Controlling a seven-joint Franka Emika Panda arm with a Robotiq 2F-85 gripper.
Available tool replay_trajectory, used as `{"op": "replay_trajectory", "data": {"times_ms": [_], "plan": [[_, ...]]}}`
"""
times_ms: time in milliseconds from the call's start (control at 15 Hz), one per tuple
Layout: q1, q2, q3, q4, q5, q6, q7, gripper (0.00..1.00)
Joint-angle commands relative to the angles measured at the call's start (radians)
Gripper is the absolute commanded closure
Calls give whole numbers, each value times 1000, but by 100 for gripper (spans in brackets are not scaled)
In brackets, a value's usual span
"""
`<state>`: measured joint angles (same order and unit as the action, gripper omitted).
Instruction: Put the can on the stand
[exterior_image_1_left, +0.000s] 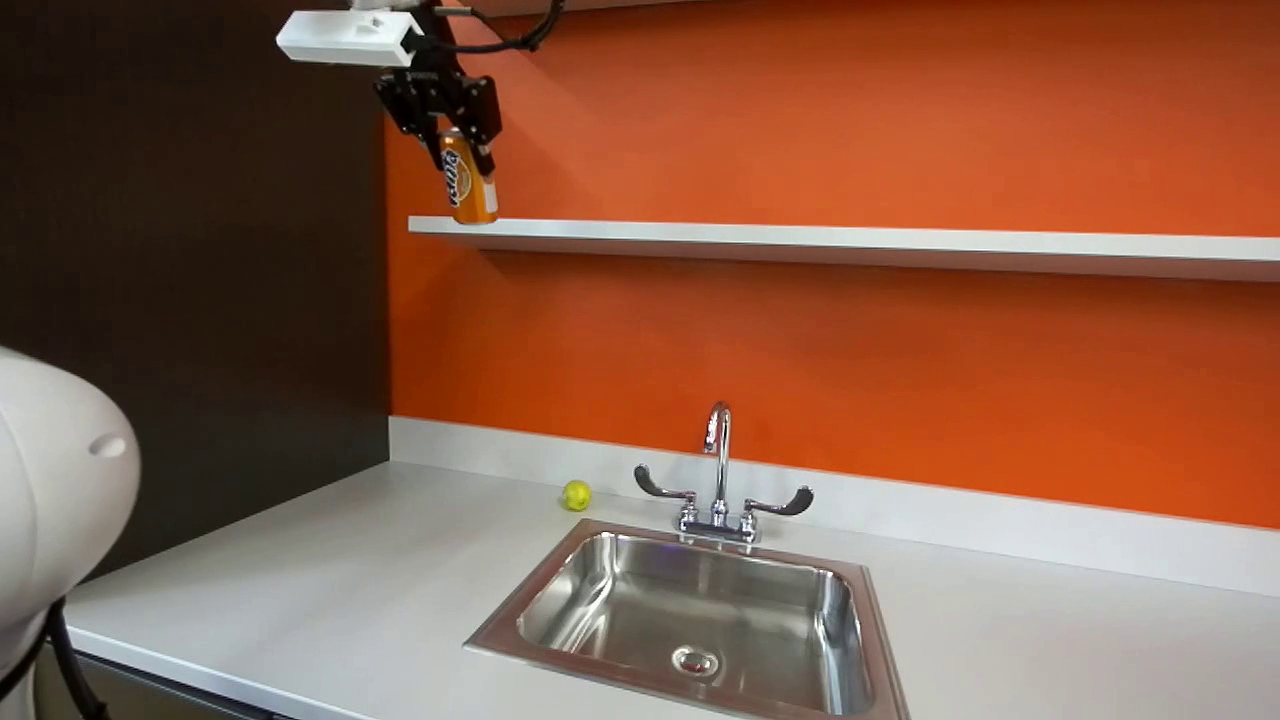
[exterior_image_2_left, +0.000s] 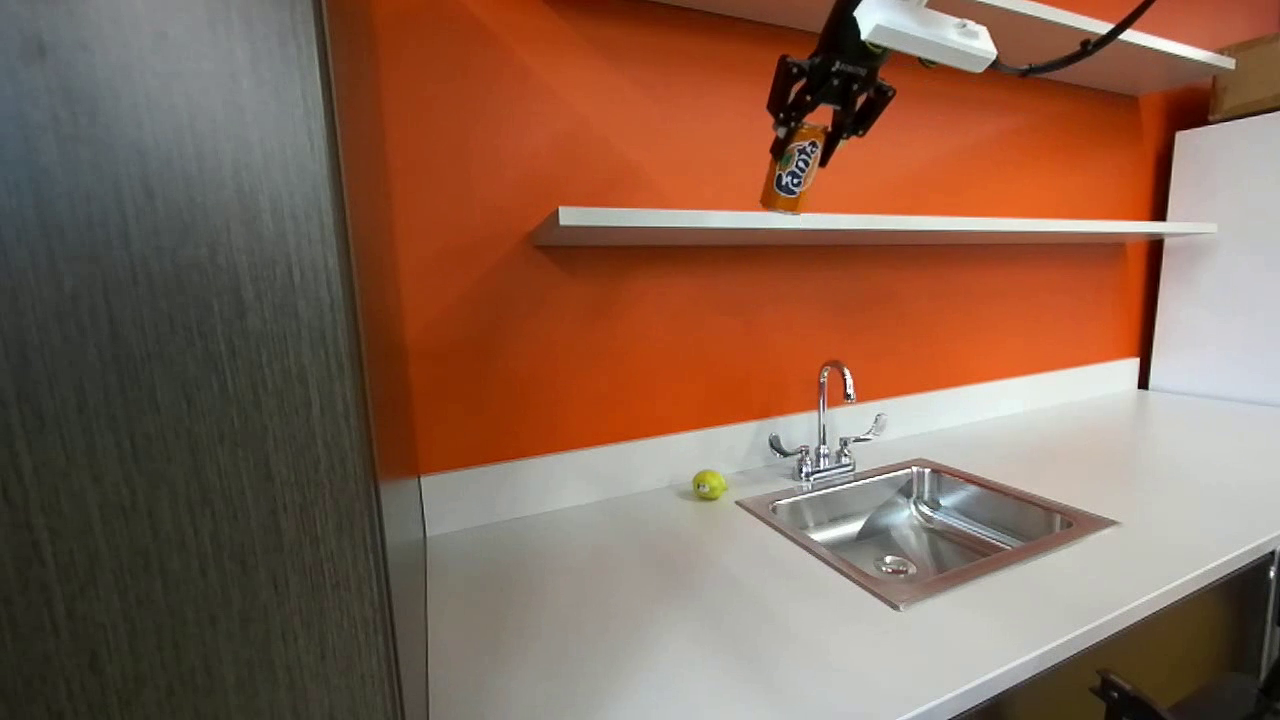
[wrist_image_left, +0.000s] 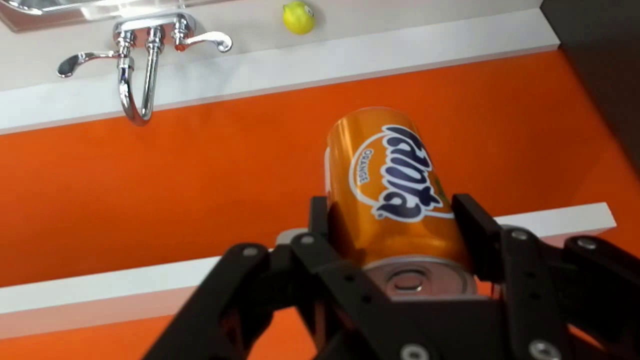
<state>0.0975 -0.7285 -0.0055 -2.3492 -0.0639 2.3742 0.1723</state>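
Tool state: the black two-finger gripper (exterior_image_1_left: 462, 162) is clamped on the small orange cylindrical metal drink can (wrist_image_left: 387, 185). The fingers (wrist_image_left: 472, 220) bear on opposite sides of the can wall.

Position of the can relative to the tool: between the fingers, held toward its upper end, with the lower portion projecting past the fingertips. In the wrist view, the silvery top (wrist_image_left: 445, 280) with its ring tab lies nearest the gripper body, and the dark-blue-and-white lettering (wrist_image_left: 407, 175) is turned toward the camera. In both exterior views, the can is tilted from vertical, base downward.

Position of the can relative to the stand: in an exterior view, the base covers part of the front edge of the long thin white horizontal wall shelf (exterior_image_1_left: 800, 238), close to one end of it. In the wrist view, the shelf passes behind the can and the fingers. Contact between base and shelf cannot be determined.

Surroundings: the shelf is fixed to the flat orange wall (exterior_image_1_left: 850, 130). Below it, the wide white countertop (exterior_image_1_left: 280, 580) carries the rectangular stainless-steel sink (exterior_image_1_left: 875, 640), with the chrome gooseneck faucet (exterior_image_1_left: 721, 480) and its two lever handles at the rear rim. The small yellow-green rounded object (exterior_image_2_left: 709, 485) rests on the countertop, near the sink's rear corner.
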Motion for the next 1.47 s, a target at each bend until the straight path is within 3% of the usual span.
{"op": "replay_trajectory", "data": {"times_ms": [0, 667, 1400], "plan": [[-38, 103, 34, 156, 22, -38, -23, 62], [-55, 396, 57, 479, -2, -80, 0, 62], [-62, 604, 81, 750, -102, -211, 39, 62]]}}
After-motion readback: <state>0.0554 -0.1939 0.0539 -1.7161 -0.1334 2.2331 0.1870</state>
